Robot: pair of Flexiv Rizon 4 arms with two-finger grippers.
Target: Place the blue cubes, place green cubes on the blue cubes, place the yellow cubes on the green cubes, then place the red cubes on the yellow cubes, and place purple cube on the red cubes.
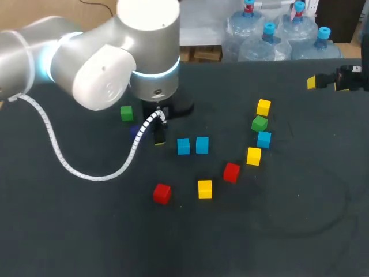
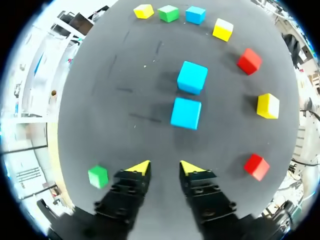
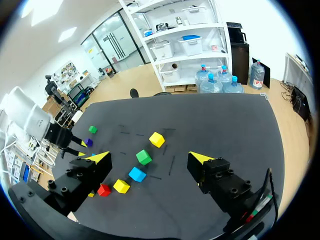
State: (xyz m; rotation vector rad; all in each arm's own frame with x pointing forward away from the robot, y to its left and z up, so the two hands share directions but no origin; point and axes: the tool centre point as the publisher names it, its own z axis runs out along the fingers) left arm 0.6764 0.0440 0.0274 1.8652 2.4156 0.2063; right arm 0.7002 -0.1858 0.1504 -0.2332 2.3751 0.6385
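Closest to the lens stands the left claw (image 2: 165, 168), its yellow-tipped fingers spread and gripping nothing, low over the dark bench (image 2: 110, 100). Straight ahead of it sit two matte, solid-coloured cubes, the nearer blue cube (image 2: 186, 113) and the farther blue cube (image 2: 192, 77), lined up one behind the other along the claw's reach and close together. A small green cube (image 2: 98, 176) rests just beside one finger, outside the gap between the two. Far ahead lies a row with a yellow cube (image 2: 144, 10), a second green cube (image 2: 168, 13) and a third blue cube (image 2: 195, 14). The right claw (image 3: 150, 159) hangs spread and empty, well apart from every cube. By my reading the blue pair serves as a base and green comes next. The left arm is much the nearer, and the small green cube lies to the side of its claw, not ahead, so a sideways shift is called for
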